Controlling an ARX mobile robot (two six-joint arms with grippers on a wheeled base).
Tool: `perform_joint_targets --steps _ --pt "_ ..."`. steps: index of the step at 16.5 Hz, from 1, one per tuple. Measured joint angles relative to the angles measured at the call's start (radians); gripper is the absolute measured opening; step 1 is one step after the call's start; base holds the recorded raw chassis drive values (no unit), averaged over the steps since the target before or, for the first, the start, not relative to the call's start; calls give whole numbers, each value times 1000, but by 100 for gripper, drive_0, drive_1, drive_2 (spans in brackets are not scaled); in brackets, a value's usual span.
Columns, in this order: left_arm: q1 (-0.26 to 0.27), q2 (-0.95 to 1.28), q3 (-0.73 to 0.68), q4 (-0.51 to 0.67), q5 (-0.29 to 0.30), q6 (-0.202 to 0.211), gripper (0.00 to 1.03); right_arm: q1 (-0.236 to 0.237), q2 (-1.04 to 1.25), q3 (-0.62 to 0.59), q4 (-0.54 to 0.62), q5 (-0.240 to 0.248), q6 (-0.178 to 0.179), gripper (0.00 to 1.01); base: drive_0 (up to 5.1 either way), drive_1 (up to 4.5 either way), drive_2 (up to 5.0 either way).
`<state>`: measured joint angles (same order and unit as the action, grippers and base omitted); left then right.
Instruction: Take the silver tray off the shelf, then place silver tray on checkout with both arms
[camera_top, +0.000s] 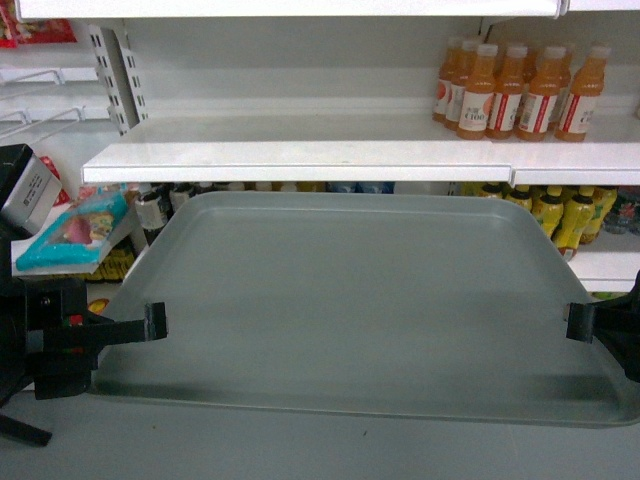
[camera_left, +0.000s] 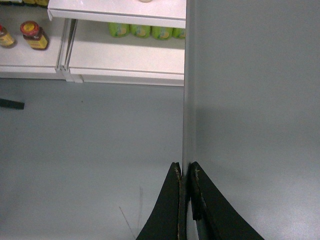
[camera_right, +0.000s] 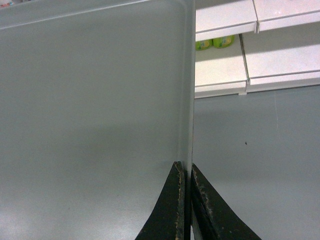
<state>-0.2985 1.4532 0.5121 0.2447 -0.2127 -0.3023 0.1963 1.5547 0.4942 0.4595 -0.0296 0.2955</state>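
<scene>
My left fingers (camera_left: 187, 175) and right fingers (camera_right: 187, 175) pinch the silver tray (camera_top: 370, 300) by its thin side rims at mid-frame; it looks stiff, light and slippery.

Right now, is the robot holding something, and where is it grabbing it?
Yes, the silver tray. The left tool pinches its left rim, and the right tool pinches its right rim.
</scene>
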Motion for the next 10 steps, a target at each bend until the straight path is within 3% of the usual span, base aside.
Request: perform_joint_targets --steps 10 --pt "-1 0 0 1 0 -3 3 0 0 0 1 1 0 4 12 -414 438"
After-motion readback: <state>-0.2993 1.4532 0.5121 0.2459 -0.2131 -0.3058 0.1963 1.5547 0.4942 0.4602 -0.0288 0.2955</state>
